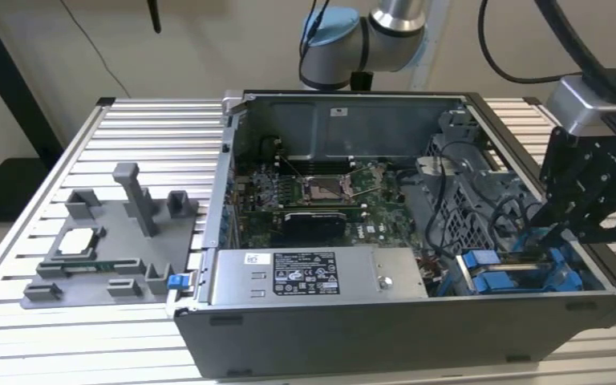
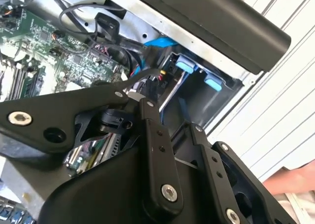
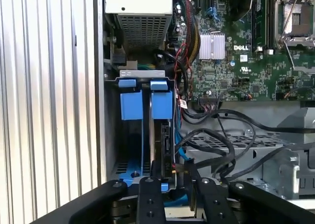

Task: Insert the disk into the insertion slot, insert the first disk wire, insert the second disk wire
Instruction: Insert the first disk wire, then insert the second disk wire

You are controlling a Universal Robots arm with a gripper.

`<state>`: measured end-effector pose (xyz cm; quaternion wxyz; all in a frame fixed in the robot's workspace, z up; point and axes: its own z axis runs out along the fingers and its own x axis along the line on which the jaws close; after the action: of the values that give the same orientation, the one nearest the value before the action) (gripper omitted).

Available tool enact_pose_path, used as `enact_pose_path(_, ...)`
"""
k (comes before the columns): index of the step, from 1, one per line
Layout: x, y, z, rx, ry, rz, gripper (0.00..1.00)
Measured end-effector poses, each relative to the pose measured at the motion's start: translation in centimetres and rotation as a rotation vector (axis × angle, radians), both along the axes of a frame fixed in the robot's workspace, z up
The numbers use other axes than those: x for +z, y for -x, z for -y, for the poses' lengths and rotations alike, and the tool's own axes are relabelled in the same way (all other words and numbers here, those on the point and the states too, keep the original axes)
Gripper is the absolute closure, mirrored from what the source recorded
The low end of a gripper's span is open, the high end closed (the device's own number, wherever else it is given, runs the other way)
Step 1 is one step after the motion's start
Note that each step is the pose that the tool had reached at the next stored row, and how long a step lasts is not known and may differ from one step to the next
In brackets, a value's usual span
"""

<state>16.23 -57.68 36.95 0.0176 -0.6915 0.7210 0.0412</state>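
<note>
Right now your gripper point(image 1: 544, 228) point(image 3: 176, 187) hangs directly over the drive cage point(image 3: 142, 74), which sits in the corner of the open computer case point(image 1: 394, 337) at the exterior view's right. In the first wrist view you can see the disk point(image 3: 166, 140) standing on edge inside the insertion slot point(image 3: 158, 150) of that cage. Its bright blue tab is at the cage end that faces the power supply point(image 1: 319, 277). A second blue-tabbed carrier point(image 3: 131, 103) stands just beside it in the neighbouring bay of the cage, on the side nearer the case wall. At the cage end away from the tabs, a black wire point(image 3: 183, 171) with a plug on it lies right at the gripper's tip, close against the disk's end. The gripper is not clamped on that wire but merely standing open. More black cables point(image 3: 221, 145) loop out from the cage towards the green motherboard point(image 3: 236, 61), which lies beyond the cage, deeper in the case. Well apart from the cage, outside the case at the exterior view's left, a grey fixture tray point(image 1: 105, 257) rests on the slatted aluminium table point(image 1: 137, 128).
</note>
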Motion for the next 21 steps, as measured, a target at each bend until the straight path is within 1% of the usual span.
enact_pose_path(1,0.24,0.0,-0.01,0.000,-0.0002,0.0009,0.00)
enact_pose_path(3,0.69,0.1,-0.07,0.000,0.0001,0.0053,0.00)
enact_pose_path(5,0.75,0.1,-0.17,0.000,-0.0004,0.0105,0.00)
enact_pose_path(8,0.76,0.1,-0.39,0.000,0.0000,0.0138,0.00)
enact_pose_path(13,0.75,-0.2,-1.20,0.000,-0.0001,0.0177,0.00)
enact_pose_path(18,0.76,-1.0,-1.82,0.000,-0.0001,0.0226,0.00)
enact_pose_path(21,0.76,-1.5,-2.07,0.000,-0.0001,0.0252,0.00)
